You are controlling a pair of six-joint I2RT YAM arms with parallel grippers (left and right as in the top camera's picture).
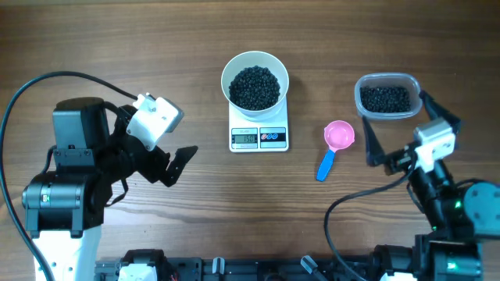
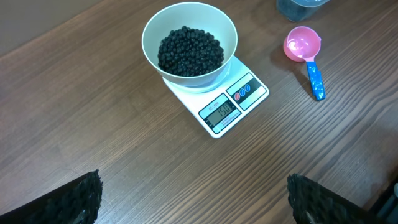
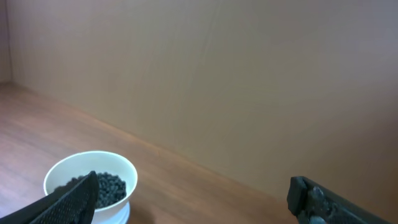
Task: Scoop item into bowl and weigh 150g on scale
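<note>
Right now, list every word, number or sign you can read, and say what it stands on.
Scale display: digits showing, too blurred to read for certain.
Print above the display: too small to read.
Buttons: marks unreadable.
Nothing else carries text.

The middle of the table (image 1: pixel 258 211) is taken by the scale (image 1: pixel 258 137), and the bowl (image 1: pixel 255 78) is stood on it, so a low passage straight across is blocked there. To its right a pink scoop (image 1: pixel 336 142) is laid flat, apart from the scale, and a narrow lane of bare wood is seen between them. Further right the clear tub (image 1: pixel 386 97) is placed, near the scoop's cup but not touching it. The right pincer (image 1: pixel 397 123) is held wide open high above the table. Broad free wood is found between the left pincer (image 1: pixel 173 162), also spread wide, and the scale. The front strip of the table is free as well.
</note>
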